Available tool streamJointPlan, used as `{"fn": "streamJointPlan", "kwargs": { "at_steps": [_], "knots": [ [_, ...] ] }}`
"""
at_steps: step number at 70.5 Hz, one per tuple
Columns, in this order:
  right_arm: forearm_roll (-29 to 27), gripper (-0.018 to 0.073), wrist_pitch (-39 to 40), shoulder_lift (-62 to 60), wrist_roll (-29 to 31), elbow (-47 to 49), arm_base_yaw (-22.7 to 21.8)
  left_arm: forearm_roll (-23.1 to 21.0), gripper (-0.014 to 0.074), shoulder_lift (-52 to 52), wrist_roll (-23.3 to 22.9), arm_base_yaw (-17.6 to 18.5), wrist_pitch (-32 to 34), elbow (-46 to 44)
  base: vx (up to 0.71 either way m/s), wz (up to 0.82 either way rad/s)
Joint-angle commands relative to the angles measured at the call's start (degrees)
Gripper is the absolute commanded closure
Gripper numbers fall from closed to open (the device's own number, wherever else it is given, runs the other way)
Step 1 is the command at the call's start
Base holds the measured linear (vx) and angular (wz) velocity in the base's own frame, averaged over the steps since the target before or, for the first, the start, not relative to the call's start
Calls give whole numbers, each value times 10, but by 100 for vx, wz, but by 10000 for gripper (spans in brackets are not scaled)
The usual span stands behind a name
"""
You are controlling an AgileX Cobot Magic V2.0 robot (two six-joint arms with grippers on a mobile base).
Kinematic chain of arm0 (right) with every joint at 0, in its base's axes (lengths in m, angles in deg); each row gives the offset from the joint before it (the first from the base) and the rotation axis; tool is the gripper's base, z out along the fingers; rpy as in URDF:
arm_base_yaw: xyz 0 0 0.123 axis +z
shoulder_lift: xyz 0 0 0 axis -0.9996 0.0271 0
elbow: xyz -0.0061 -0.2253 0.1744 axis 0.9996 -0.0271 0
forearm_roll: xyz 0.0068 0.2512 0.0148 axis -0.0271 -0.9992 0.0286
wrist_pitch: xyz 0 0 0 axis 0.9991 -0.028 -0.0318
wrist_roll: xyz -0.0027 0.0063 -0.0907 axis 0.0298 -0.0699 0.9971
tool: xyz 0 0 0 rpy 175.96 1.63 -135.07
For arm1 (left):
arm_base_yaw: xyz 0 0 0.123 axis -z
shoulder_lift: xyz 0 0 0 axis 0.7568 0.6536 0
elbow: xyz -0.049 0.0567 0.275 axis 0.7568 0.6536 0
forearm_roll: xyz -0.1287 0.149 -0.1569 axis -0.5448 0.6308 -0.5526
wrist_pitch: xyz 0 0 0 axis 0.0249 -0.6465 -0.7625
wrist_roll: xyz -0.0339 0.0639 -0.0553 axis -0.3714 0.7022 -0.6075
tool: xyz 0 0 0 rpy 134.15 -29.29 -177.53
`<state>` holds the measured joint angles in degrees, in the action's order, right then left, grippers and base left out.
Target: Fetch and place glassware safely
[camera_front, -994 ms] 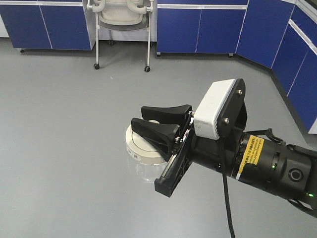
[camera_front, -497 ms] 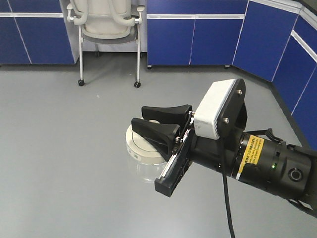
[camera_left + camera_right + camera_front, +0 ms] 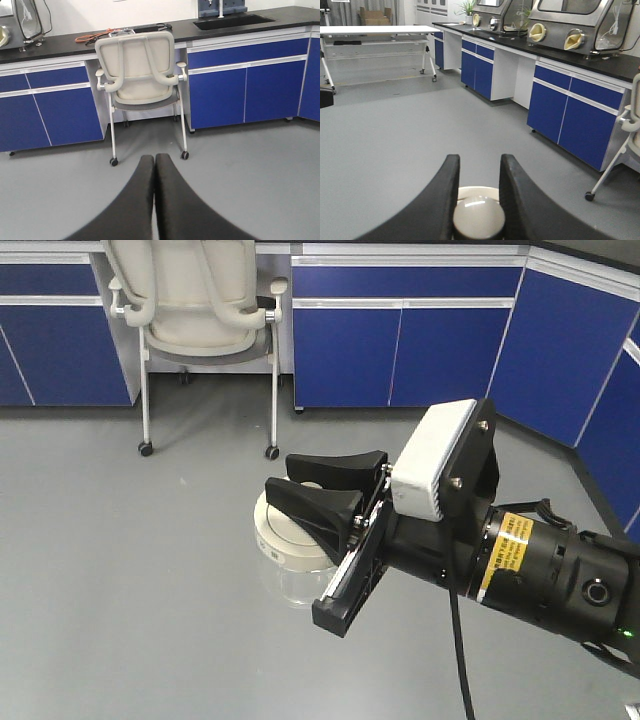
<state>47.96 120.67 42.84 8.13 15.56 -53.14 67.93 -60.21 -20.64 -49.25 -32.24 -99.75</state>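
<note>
Fetch phase judged done: glass jar (image 3: 296, 585) is held by R end effector (image 3: 283, 476), clamped on lid knob (image 3: 479, 216), hung just below it, clear of floor (image 3: 120, 570). L end effector (image 3: 154, 160) is clenched, empty. Placement is left; careful set-down needed.

Cream-lidded glass jar (image 3: 283, 543), apparently upright
</note>
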Motion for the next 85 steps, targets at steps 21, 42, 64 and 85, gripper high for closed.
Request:
{"fn": "streamJointPlan", "kwargs": {
  "at_steps": [21,42,64,85],
  "knots": [
    [-21,563,48,-17,0,18,-2,-4,603,6,-2,3,40,-14,47,-7],
    [-21,563,43,-17,0,18,-2,-4,603,6,-2,3,40,-14,33,-40],
    [-21,563,43,-17,0,18,-2,-4,603,6,-2,3,40,-14,23,-72],
    [-21,563,43,-17,0,18,-2,-4,603,6,-2,3,40,-14,20,-74]
  ]
}}
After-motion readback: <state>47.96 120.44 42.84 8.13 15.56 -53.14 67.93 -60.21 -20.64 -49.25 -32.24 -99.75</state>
